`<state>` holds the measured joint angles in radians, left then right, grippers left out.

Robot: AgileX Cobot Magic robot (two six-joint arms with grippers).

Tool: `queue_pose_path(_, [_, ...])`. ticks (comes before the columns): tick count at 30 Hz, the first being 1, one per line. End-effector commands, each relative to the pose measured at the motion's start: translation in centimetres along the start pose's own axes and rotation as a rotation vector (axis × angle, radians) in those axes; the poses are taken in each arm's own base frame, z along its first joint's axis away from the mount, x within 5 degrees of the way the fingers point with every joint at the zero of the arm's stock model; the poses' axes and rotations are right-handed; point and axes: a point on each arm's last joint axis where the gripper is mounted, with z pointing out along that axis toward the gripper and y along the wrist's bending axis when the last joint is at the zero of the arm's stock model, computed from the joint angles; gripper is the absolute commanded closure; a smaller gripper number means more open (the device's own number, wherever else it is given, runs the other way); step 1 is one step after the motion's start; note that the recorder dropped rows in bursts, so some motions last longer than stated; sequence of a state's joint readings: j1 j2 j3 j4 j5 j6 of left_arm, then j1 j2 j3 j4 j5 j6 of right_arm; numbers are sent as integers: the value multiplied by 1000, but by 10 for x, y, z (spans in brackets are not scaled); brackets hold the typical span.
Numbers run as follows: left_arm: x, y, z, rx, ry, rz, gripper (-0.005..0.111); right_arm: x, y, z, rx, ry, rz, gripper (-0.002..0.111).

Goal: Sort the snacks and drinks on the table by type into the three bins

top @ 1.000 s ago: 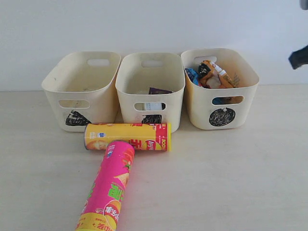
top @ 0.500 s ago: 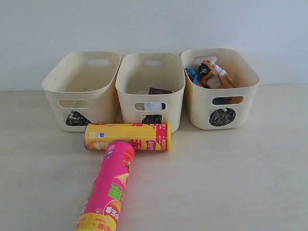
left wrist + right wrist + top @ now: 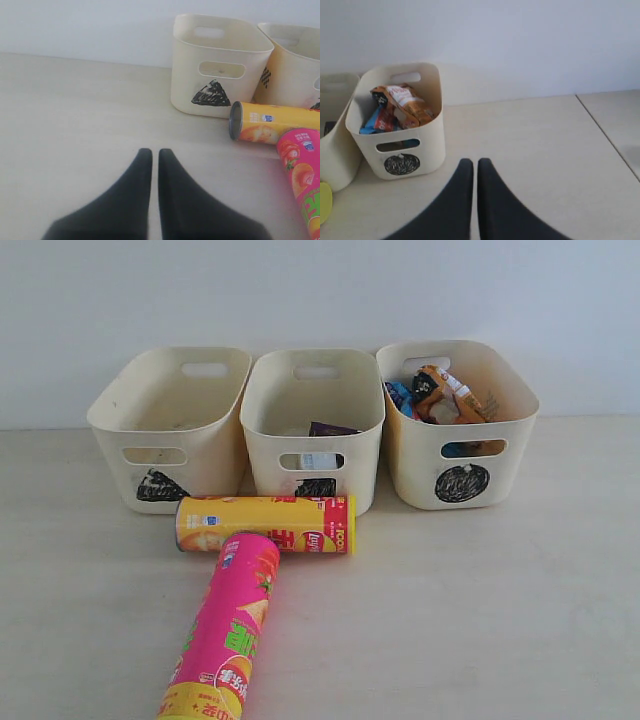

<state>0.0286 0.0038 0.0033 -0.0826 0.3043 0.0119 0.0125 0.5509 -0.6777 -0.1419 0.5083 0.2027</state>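
Three cream bins stand in a row at the back of the table [image 3: 500, 590]: the triangle bin [image 3: 165, 430], the square bin [image 3: 312, 425] and the circle bin [image 3: 458, 425]. An orange-brown bag [image 3: 448, 392] and a blue bag [image 3: 400, 396] lie in the circle bin. A dark purple carton [image 3: 330, 429] shows in the square bin. The yellow tube [image 3: 265, 524] lies across in front of the bins, and the pink tube [image 3: 228, 630] lies touching it, running toward the front edge. My left gripper [image 3: 155, 152] is shut and empty over bare table, left of the tubes. My right gripper [image 3: 474, 162] is shut and empty beside the circle bin [image 3: 400, 130].
A pale wall rises right behind the bins. In the right wrist view the table ends at an edge [image 3: 607, 135] out to the right. Neither arm shows in the exterior view.
A dark part of the right arm at the exterior view's upper right edge has gone out of view. The tubes, bins and their contents have not moved.
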Motion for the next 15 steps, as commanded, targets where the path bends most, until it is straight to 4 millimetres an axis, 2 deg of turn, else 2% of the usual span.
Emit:
queue_pose_path(1, [-2, 0, -1, 0, -20, -8, 103, -1, -2, -21, -5, -84, 9, 108])
queue_pose_path(4, [-2, 0, -1, 0, -20, -8, 103, -2, -2, -30, -6, -123, -15, 108])
queue_pose_path(9, [-2, 0, -1, 0, -20, -8, 103, 4, -3, -32, 9, -61, -86, 108])
queue_pose_path(15, [-2, 0, -1, 0, -20, -8, 103, 31, -4, -32, -5, -166, -175, 108])
